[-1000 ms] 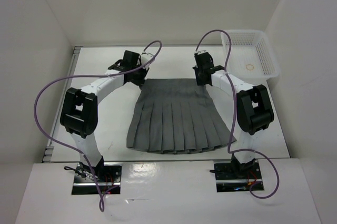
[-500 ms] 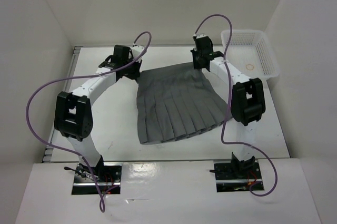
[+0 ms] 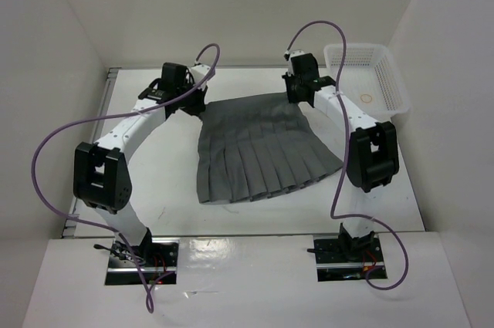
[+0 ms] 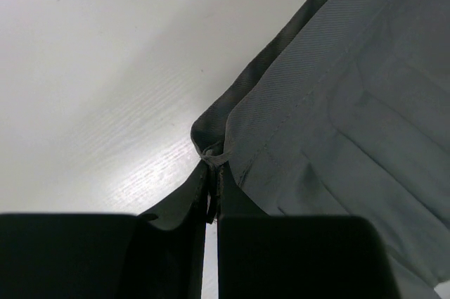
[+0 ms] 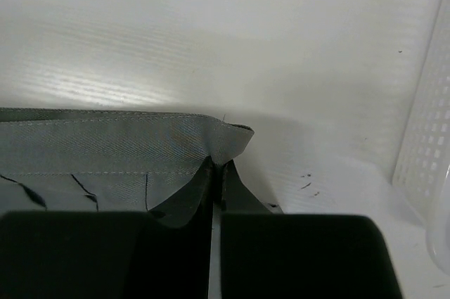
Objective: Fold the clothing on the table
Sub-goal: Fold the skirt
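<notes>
On the table [image 3: 166, 177], grey pleated skirt [image 3: 258, 147].

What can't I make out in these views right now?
- Top view: fingertips of left hand and right hand, hidden under their own wrists.
- Wrist views: most of the skirt, cut off by frame edges.
- Top view: round item in basket, too small to identify.

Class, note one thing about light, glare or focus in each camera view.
Top external: soft, even light, with a bright reflection on the near ledge. Left wrist: a glare streak on the table beside the skirt; the left gripper is flat black, detail lost. Right wrist: banded sheen on the table; the right gripper is equally dark.
</notes>
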You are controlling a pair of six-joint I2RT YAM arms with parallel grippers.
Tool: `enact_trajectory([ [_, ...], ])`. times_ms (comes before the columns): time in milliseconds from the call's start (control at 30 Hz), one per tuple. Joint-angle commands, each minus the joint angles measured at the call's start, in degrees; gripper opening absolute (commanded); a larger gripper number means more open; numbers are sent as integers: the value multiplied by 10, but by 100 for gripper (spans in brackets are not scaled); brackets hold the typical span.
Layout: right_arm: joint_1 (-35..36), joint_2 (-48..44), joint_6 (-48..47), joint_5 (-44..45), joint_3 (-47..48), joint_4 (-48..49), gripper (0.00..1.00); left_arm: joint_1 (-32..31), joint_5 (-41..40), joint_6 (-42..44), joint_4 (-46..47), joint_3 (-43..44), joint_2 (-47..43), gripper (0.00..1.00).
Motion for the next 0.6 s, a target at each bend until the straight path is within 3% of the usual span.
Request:
enact_trajectory([
  [0,-22,-67,-51,32,-22,-34,0,18,-15,46,-55,-23,-52,0],
  [133,-22,-116,-93,13,-39,-60,0,18,-15,76,-99,-36,-72,0],
  [333,-22,-148,-165,-38,-58,-149,0,11,61,123,-188,-41,-106,0],
  [567,-22,-161,-256,-81,-89,-258,0,-46,122,179,-323,-46,-117,6],
])
